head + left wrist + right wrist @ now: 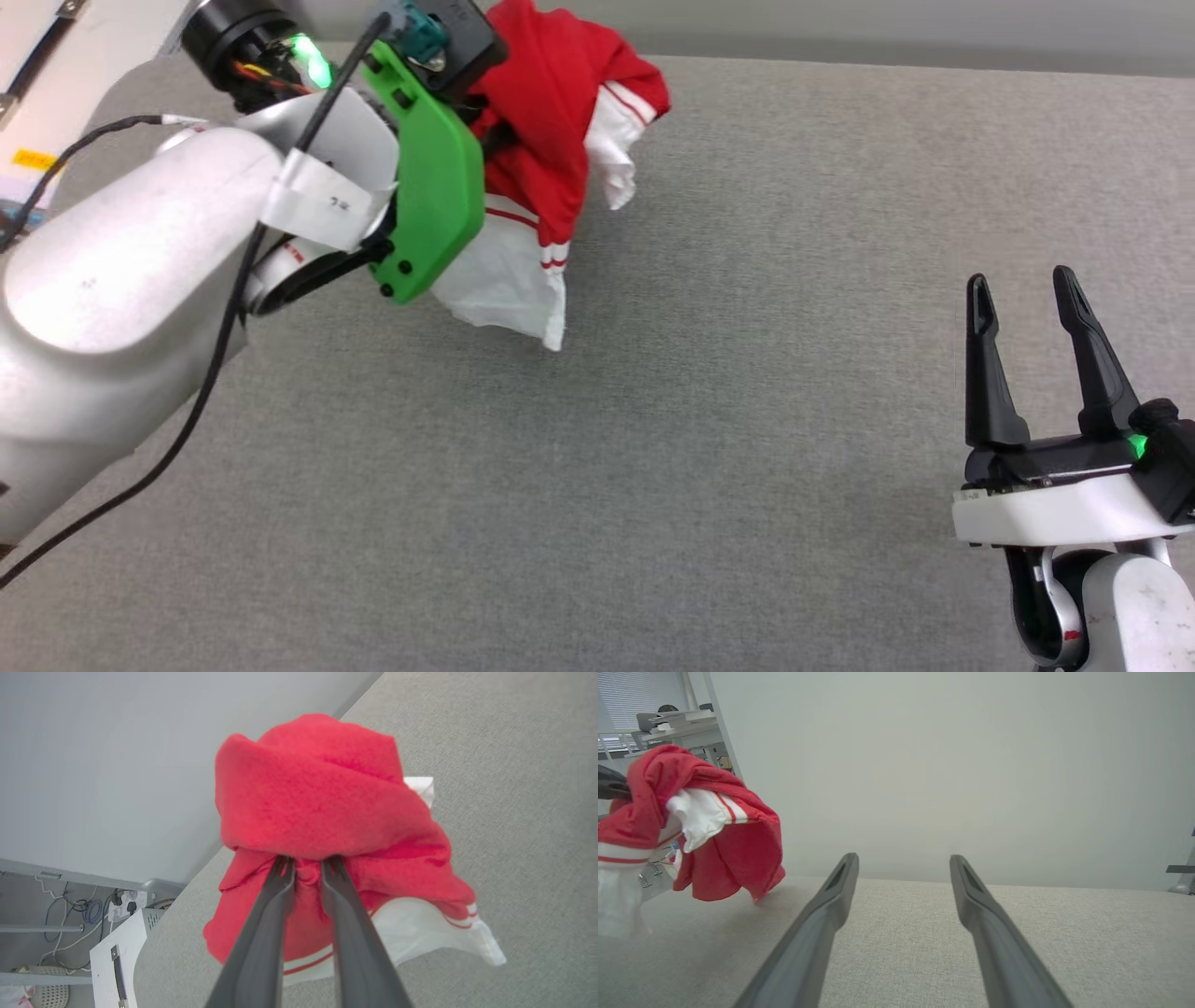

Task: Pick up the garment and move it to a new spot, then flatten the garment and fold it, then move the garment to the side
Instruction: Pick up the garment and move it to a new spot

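— What has the left gripper [308,862] got?
— Its fingers [271,905] are pinched together on a red fold of the garment [322,788]. The rest hangs from them in a bunch, with a white, red-striped sleeve drooping lowest.
— Where is that over the table [747,448]?
— At the far left, near the back edge by the wall [924,765]. I cannot tell whether the hem touches the grey cloth.
— And the right gripper [1020,277]?
— Fingers spread apart and empty, raised at the near right, well apart from the garment.
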Motion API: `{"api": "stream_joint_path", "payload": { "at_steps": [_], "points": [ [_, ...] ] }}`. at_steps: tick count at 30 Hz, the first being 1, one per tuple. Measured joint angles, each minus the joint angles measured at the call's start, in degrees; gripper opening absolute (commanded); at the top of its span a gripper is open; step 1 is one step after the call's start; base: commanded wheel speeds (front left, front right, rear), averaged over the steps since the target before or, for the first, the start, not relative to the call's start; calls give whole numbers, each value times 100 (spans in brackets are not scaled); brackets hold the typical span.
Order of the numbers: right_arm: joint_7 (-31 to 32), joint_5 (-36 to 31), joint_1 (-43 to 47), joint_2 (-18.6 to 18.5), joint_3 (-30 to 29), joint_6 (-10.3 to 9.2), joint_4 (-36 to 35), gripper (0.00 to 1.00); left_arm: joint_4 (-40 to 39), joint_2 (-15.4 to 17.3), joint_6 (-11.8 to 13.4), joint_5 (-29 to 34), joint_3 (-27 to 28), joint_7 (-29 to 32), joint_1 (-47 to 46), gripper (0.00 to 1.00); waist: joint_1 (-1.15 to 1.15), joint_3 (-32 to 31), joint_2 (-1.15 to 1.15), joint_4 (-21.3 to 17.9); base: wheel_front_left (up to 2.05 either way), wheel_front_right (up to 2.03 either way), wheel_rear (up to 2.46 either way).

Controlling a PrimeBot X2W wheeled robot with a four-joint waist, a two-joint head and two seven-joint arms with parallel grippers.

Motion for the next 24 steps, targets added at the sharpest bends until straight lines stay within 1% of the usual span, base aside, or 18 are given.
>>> {"api": "stream_joint_path", "payload": {
  "at_steps": [4, 9, 14, 16, 18, 21, 24],
  "points": [
    [0, 118, -15, -2, -33, 0, 0, 100, -140, -245, 0, 13, -191, -15, -110, 0, 0, 24, 0, -314, 0, 0, 0],
    [0, 305, -28, -1, -52, 0, -1, 100, -131, -613, 0, 143, -366, -46, -149, 0, 0, 122, 0, -749, 0, 0, 0],
    [0, 444, -35, -2, -85, 0, 2, 100, -79, -1125, 0, 392, -407, -68, -41, 0, 0, 270, 0, -1128, 0, 0, 0],
    [0, 474, -44, -4, -79, 0, 3, 100, -86, -1377, 0, 628, -410, 54, 229, 0, 0, 354, 0, -1254, 0, 0, 0],
    [0, 497, -62, -4, -55, 0, 3, 100, -70, -1553, 0, 868, -423, 146, 533, 0, 0, 446, 0, -1336, 0, 0, 0],
    [0, 511, -116, -2, -21, 0, 3, 100, 64, -1757, 0, 1106, -432, 208, 1009, 0, 0, 582, 0, -1437, 0, 0, 0],
    [0, 556, -179, -3, 5, 0, 5, 100, 127, -1882, 0, 1701, -430, 398, 1437, 0, 0, 708, 0, -1510, 0, 0, 0]
  ]
}}
